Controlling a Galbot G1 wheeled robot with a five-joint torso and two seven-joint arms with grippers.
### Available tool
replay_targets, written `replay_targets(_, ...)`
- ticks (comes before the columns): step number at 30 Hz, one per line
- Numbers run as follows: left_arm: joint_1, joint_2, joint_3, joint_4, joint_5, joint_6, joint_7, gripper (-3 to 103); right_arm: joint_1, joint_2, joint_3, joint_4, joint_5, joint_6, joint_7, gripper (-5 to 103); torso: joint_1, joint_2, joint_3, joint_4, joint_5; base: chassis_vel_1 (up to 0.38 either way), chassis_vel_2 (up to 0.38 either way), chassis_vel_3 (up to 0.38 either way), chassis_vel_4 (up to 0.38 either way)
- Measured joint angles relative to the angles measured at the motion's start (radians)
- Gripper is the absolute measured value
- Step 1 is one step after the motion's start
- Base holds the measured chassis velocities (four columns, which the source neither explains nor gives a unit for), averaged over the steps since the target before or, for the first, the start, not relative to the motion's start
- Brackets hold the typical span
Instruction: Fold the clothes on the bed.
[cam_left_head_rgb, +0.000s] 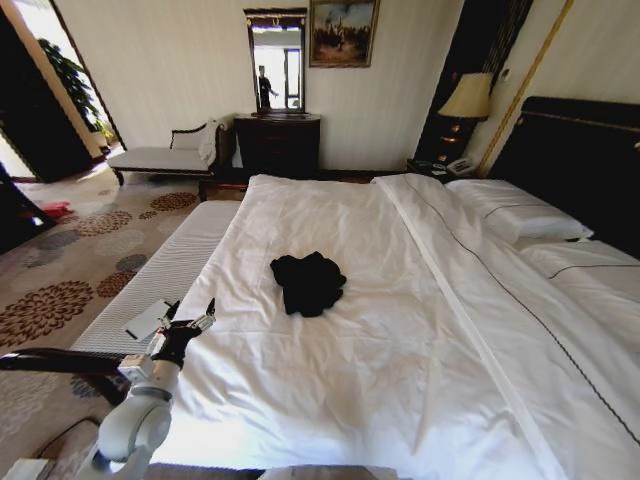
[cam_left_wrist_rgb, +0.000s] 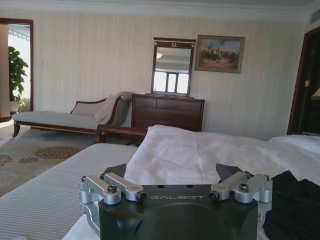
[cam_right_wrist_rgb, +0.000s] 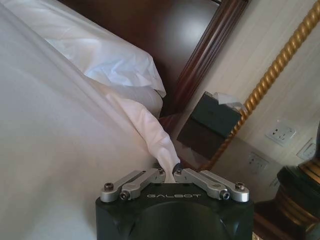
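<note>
Left tool (cam_left_head_rgb: 190, 318), open and empty, hovers near the crumpled black T-shirt (cam_left_head_rgb: 308, 282) on the bed (cam_left_head_rgb: 400, 380).

Daylit, sheet glare — soft, warped edges

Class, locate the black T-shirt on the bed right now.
In the head view, the black T-shirt lies crumpled mid-mattress on the bed, ahead and right of the left pincer.

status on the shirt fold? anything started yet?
Done: nothing. The black T-shirt lies crumpled in a heap mid-bed, touched by neither gripper. In hand: the left gripper hovers open at the bed's near left edge, short of the shirt; the right gripper is shut near the pillows. Left: the whole fold.
</note>
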Motion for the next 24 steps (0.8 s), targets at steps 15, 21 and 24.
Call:
replay_targets(15, 0.007, -0.001, -0.004, -0.008, 0.002, 0.001, -0.004, 100, 0.067, -0.046, -0.022, -0.123, -0.031, 0.002, 0.027, 2, 0.000, 0.000, 0.000, -0.0016, -0.0003, 0.000, 0.000, 0.000, 0.000)
replay_targets(21, 0.015, -0.010, -0.004, -0.013, 0.007, -0.001, -0.002, 100, 0.079, -0.028, -0.044, -0.125, -0.034, -0.013, 0.028, 3, 0.000, 0.000, 0.000, -0.0018, -0.0002, 0.000, 0.000, 0.000, 0.000)
replay_targets(24, 0.016, -0.010, -0.004, -0.015, 0.007, -0.001, -0.002, 100, 0.083, -0.027, -0.046, -0.129, -0.031, -0.021, 0.031, 14, 0.000, 0.000, 0.000, -0.0026, 0.0000, 0.000, 0.000, 0.000, 0.000)
